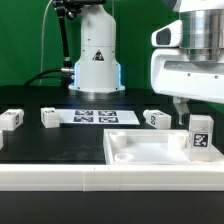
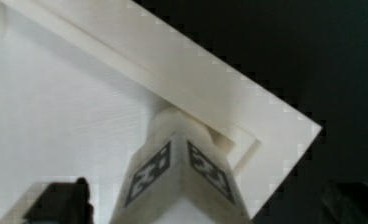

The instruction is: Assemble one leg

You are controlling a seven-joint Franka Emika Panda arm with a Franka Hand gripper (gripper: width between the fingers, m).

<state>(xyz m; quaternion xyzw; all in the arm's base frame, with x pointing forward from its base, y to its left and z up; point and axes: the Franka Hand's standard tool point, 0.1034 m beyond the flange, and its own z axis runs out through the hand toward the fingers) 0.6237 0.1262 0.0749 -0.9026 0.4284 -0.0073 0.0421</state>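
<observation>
A white leg with a black-and-white tag stands upright on a corner of the flat white tabletop panel at the exterior view's right. My gripper hangs right above it, one finger beside the leg's top with a small gap. In the wrist view the leg sits between my fingers on the panel's corner. The dark finger stands apart from it; the other finger is lost against the dark table. The gripper looks open.
Four more legs lie on the black table: three at the exterior view's left, one behind the panel. The marker board lies in front of the robot base.
</observation>
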